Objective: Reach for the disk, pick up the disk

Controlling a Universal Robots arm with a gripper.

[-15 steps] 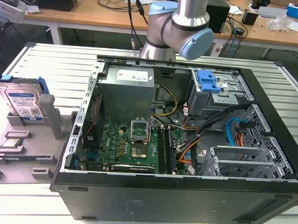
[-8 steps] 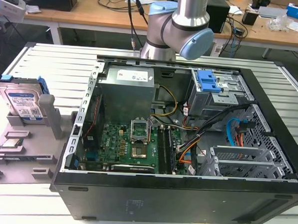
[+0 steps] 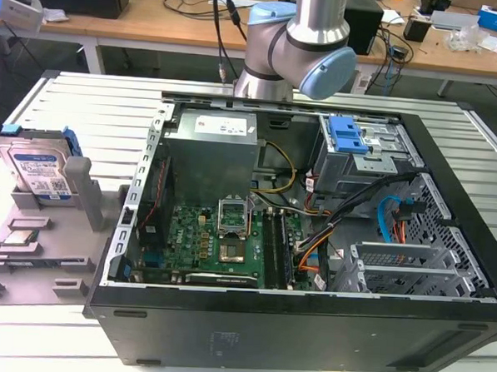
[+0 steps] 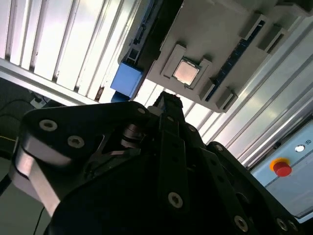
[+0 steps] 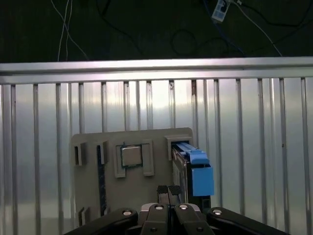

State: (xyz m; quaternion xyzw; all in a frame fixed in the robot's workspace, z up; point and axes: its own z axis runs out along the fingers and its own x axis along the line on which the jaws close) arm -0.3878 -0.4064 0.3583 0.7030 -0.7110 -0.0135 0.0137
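Black end effector (image 5: 168, 190): fingertips pressed together, gripping nothing, poised over the grey plastic fixture tray (image 5: 132, 196). Near the tips, the flat silver metal disk in its blue plastic bracket (image 5: 191, 169) stands on edge in a tray slot. In the exterior view the disk (image 3: 39, 173) sits at the exterior view's left, mid-height. Beyond lies the ribbed aluminium worktop (image 5: 244, 147).

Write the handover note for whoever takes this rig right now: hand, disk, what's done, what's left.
Hand: shut, holding nothing, over the grey holder. It is close to the disk but apart from it.
Disk: stands on edge in the holder's slot with its blue bracket on, at the exterior view's left, outside the computer case. The processor chip lies in its own recess beside it.
Done: the hand is over the holder, near the disk.
Left: the disk is not gripped and not lifted.
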